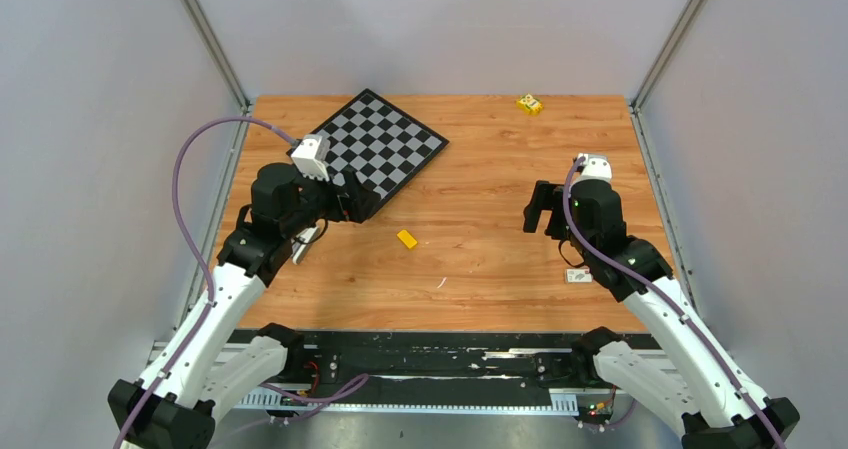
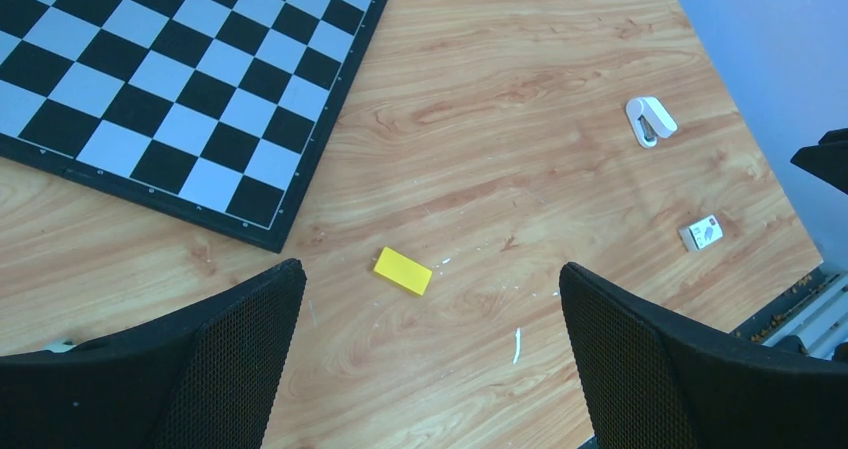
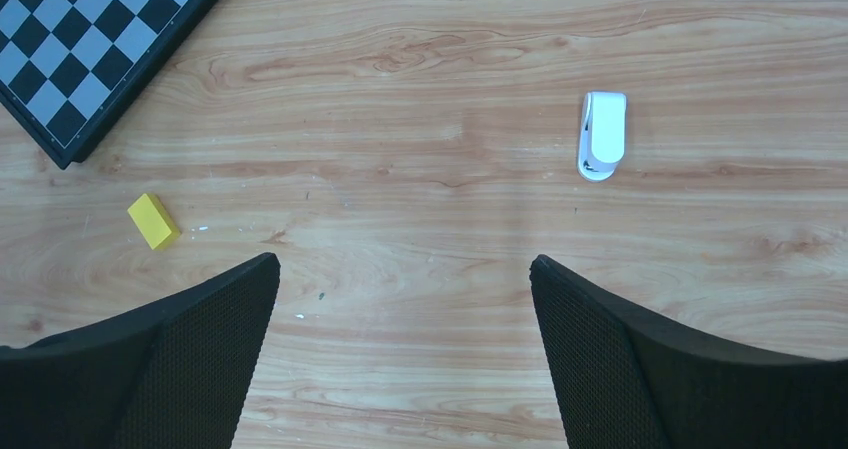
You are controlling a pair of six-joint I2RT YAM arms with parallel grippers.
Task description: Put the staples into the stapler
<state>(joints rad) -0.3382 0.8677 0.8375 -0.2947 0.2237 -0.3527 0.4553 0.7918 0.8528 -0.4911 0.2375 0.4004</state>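
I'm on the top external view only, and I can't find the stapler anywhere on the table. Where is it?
Observer: The right wrist view shows the stapler lying on the table, ahead of the right gripper and toward the right of that picture. The right arm probably hides it from above.
Operator: How does it sit relative to the small white box?
Observer: In the left wrist view it lies apart from the small white box, not touching it. The box is nearer the table's edge.
Operator: Is anything in either gripper?
Observer: No. The wrist views show the right gripper and the left gripper open, with nothing between their fingers.
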